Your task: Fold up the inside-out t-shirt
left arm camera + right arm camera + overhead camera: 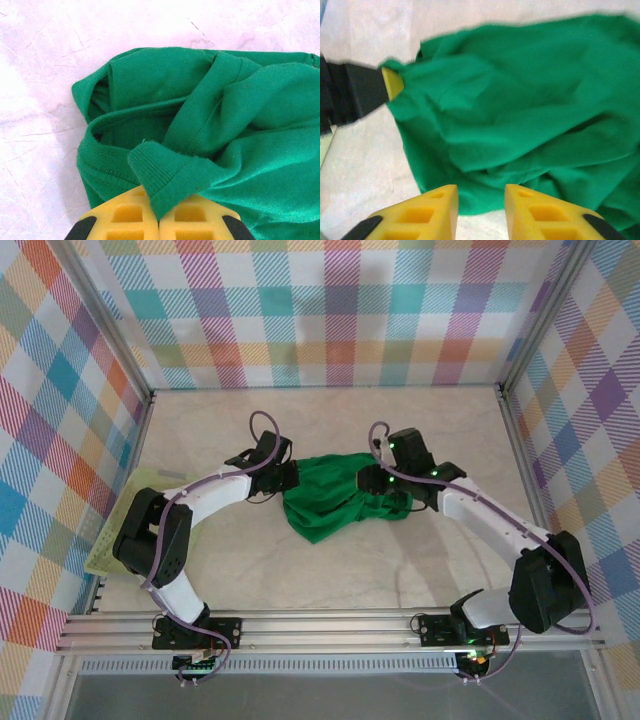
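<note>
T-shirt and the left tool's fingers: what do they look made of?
The t-shirt looks like soft matte knit cloth, probably cotton jersey: it drapes in limp folds and its collar band is ribbed. The left tool, shut on that band, has fingers that look like matte yellow moulded plastic or rubber, with square recesses; which of the two I cannot tell.

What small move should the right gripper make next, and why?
Probably lower the right gripper and close it on the t-shirt near its edge. Its jaws stand part open well above the cloth, while the left gripper is shut on the ribbed band; a second hold would let both arms spread it.
</note>
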Motion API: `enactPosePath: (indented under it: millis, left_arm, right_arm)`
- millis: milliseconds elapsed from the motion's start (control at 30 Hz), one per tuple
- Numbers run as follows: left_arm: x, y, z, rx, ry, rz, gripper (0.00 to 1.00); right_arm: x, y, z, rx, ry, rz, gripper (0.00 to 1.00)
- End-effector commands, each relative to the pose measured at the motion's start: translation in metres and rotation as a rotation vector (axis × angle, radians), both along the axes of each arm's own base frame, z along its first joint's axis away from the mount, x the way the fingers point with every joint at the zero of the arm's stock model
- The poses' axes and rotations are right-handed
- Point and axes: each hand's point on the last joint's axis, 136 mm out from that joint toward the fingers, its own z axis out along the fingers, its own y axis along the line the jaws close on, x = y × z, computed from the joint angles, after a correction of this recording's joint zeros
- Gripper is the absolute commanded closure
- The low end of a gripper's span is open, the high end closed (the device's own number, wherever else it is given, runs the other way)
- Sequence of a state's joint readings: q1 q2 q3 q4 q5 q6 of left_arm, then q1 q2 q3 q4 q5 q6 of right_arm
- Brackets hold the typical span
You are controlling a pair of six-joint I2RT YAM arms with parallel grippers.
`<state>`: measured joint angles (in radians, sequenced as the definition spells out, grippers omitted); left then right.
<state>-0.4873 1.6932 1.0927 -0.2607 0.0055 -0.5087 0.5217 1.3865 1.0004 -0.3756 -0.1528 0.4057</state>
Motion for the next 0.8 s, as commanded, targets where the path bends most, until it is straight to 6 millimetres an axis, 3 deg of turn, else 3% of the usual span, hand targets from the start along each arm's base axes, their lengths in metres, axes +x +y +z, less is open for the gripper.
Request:
enactPosePath:
  millis: [0, 333, 500, 767]
  left_arm:
    - [0.011, 0.001, 0.017, -0.011, -0.040, 0.027, 1.00]
    - [0.008, -0.001, 0.015, -0.024, -0.027, 0.022, 1.00]
    - [0.006, 0.000, 0.015, -0.024, -0.028, 0.021, 1.00]
    - [0.002, -0.002, 0.016, -0.044, -0.031, 0.013, 1.00]
  right_arm:
    - [-0.007, 0.013, -0.024, 0.042, 0.093, 0.012, 0.71]
    - [0.012, 0.028, -0.042, 0.041, 0.118, 0.009, 0.75]
    - [0.018, 0.027, -0.054, 0.015, 0.144, -0.024, 0.65]
    - [0.029, 0.027, -0.063, -0.008, 0.143, -0.052, 0.65]
